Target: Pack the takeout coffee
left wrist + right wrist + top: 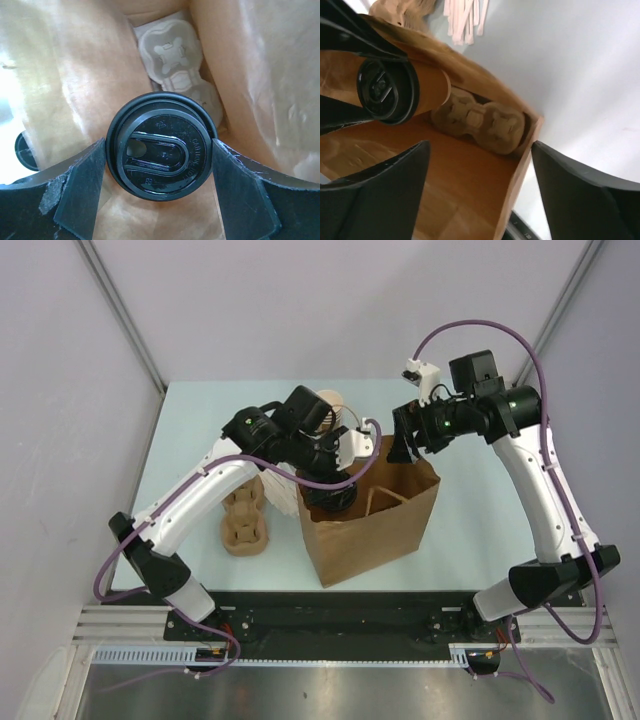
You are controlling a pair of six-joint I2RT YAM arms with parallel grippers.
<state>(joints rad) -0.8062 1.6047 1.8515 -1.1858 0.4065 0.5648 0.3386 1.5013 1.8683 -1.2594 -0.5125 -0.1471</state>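
1. We have the coffee cup (430, 85) gripped in the left gripper (159, 172). Its fingers (80, 190) stand wide apart against the cup's sides, level with the black lid (160, 157). The cup hangs upright inside the mouth of the paper bag (375, 530), clear of the bag's floor.
2. A pulp cup tray (172, 55) lies at the bottom of the bag. From the left wrist view its pockets sit off to one side of the cup, not straight beneath it. We should line the cup up over a free pocket before going down.
3. We should lower it slowly and straight, so the base slips into the pocket. Landing on a ridge could tip the cup, and a tilted cup could leak at the sip hole.
4. The bag's walls crowd both fingers, and we judge they could snag, so the wrist should stay centred.
5. The right gripper (480, 150) hovers over the bag's far right corner, with its fingers spread wide and gripping nothing. We would have it pinch that rim to steady the bag and hold the mouth open.
6. We should let go only once the cup sits firmly in its pocket, then lift straight up and out.
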